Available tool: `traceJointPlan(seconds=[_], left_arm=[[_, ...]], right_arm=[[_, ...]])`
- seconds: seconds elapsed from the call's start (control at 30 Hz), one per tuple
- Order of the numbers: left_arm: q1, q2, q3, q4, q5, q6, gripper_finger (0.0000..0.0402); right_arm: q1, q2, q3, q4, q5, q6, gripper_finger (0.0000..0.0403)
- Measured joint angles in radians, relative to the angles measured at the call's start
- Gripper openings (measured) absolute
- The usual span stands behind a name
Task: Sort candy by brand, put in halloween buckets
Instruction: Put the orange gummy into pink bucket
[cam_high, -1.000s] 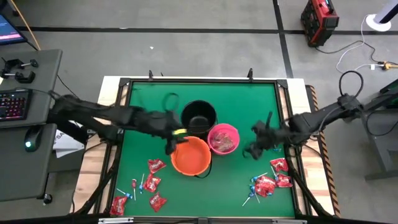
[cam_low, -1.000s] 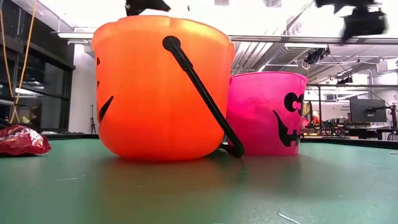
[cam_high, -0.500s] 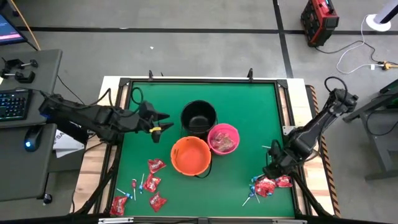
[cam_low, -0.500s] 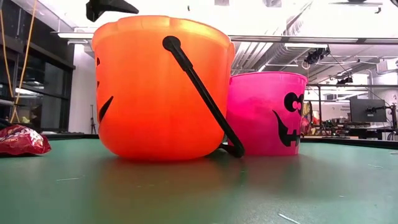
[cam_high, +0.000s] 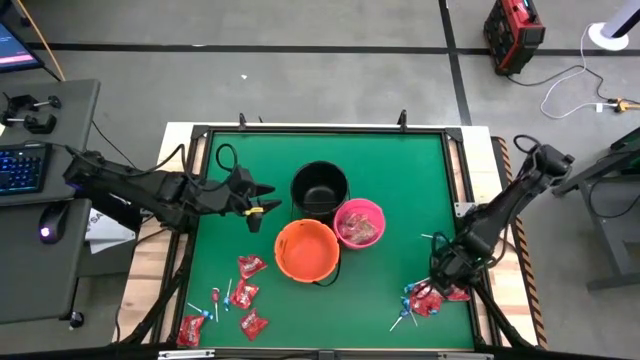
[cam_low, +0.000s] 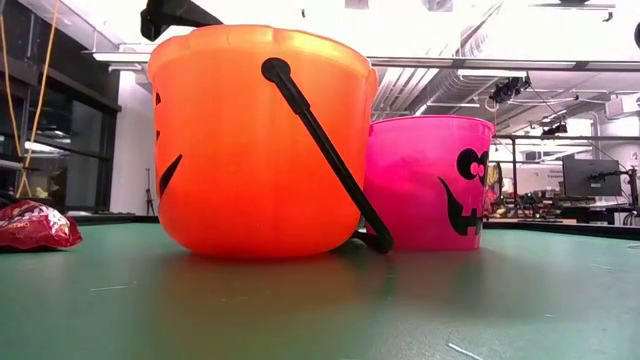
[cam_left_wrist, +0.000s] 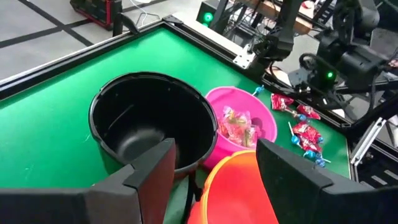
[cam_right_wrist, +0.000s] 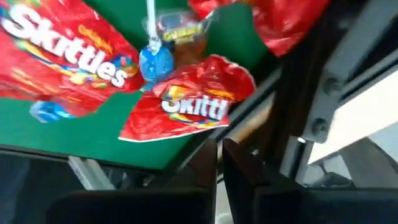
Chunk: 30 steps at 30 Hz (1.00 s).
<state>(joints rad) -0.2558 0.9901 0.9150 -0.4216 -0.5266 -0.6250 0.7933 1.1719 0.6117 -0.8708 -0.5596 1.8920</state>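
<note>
Three buckets stand mid-table: black (cam_high: 320, 188), orange (cam_high: 307, 250) and pink (cam_high: 359, 222). The pink one holds clear, pinkish packets (cam_left_wrist: 239, 127). My left gripper (cam_high: 262, 203) is open and empty, left of the black bucket (cam_left_wrist: 149, 124) and above the table. My right gripper (cam_high: 440, 276) is shut and empty, low over the near-right candy pile (cam_high: 430, 297). Its wrist view shows red packets (cam_right_wrist: 193, 106) and a blue lollipop (cam_right_wrist: 155, 62) lying flat on the green mat. A second pile of candy (cam_high: 235, 300) lies at the near left.
The table's raised black frame (cam_high: 470, 215) runs close by my right gripper, and the near-right table edge (cam_right_wrist: 205, 146) is just beyond the packets. The orange bucket's handle (cam_low: 320, 150) hangs down its side. A red packet (cam_low: 35, 225) lies left of the orange bucket.
My left gripper has drawn back from over the orange bucket toward the table's left and far side, then held still. My right gripper has gone from beside the pink bucket toward the near right corner and down over the candy pile.
</note>
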Motion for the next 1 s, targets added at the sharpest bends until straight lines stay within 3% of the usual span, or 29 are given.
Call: traceJointPlan(seconds=[0.23,0.43,0.6,0.83,1.0], left_arm=[[0.0,0.0,0.0,-0.007,0.0,0.008,0.0213],[0.0,0.0,0.0,-0.007,0.0,0.052,0.0213],[0.0,0.0,0.0,-0.007,0.0,0.053,0.0213],[0.0,0.0,0.0,-0.007,0.0,0.051,0.0213],[0.0,0.0,0.0,-0.005,0.062,0.009,0.0213]], right_arm=[[-0.004,0.106,-0.02,0.092,0.003,-0.033,0.0004],[-0.068,0.124,0.008,0.098,0.206,-0.034,0.0001],[-0.128,0.124,0.097,-0.063,0.371,-0.083,0.0],[-0.146,0.123,0.271,-0.417,0.462,-0.144,0.0],[-0.146,0.122,0.306,-0.415,0.53,-0.14,0.0]])
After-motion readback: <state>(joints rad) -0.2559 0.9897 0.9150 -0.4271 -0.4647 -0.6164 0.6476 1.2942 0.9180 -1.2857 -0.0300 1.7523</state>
